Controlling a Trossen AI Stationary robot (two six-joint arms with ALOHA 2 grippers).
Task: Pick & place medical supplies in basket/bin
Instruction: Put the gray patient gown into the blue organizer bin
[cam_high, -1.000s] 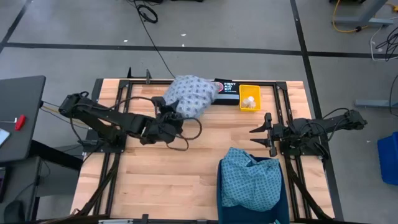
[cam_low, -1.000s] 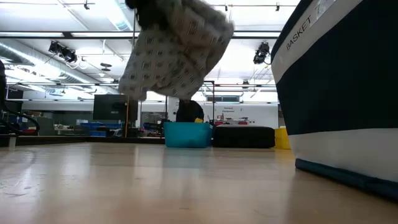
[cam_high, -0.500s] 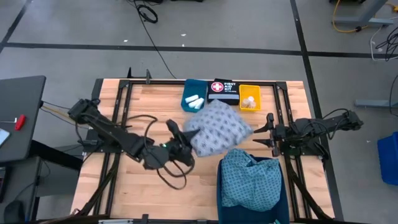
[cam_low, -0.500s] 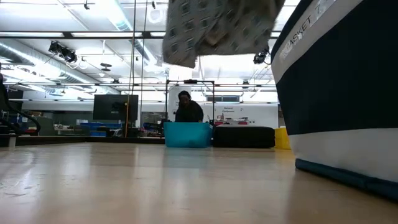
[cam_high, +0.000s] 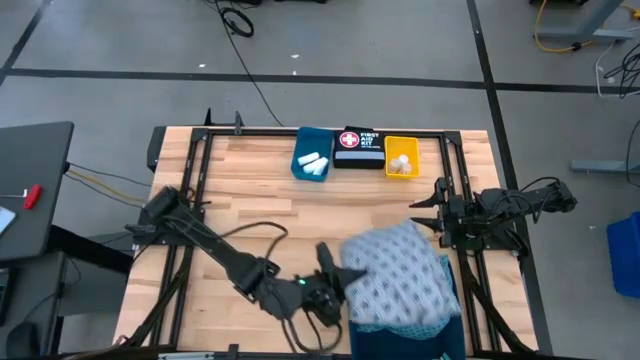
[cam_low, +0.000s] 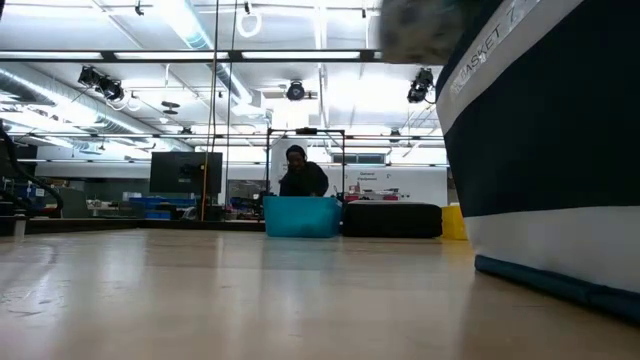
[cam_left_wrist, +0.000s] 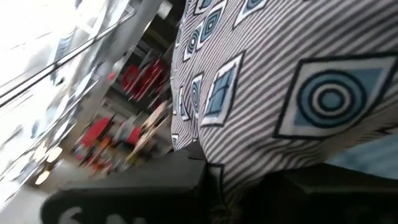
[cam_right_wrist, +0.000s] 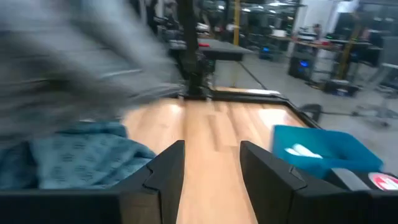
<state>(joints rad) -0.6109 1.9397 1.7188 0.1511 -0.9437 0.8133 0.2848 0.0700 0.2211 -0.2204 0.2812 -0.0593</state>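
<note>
Left gripper (cam_high: 335, 283) clamped on the whitish-blue cloth (cam_high: 395, 275), holding it aloft over the basket (cam_low: 560, 150) at the table's near right. The cloth hangs above the teal cloth (cam_right_wrist: 74, 158), which already lies in the basket. Right gripper (cam_high: 428, 213) waits beside the basket, fingers (cam_right_wrist: 165, 171) part open, holding nothing. White rolls (cam_high: 313, 163) sit in the blue bin (cam_high: 311, 166) at the far edge; small pale items, probably vials, are in the yellow bin (cam_high: 402, 158). Risks: the cloth spreads wider than the opening, so a release now could drape it over the rim and let it slide out; a trailing fold could snag the right gripper close by.
</note>
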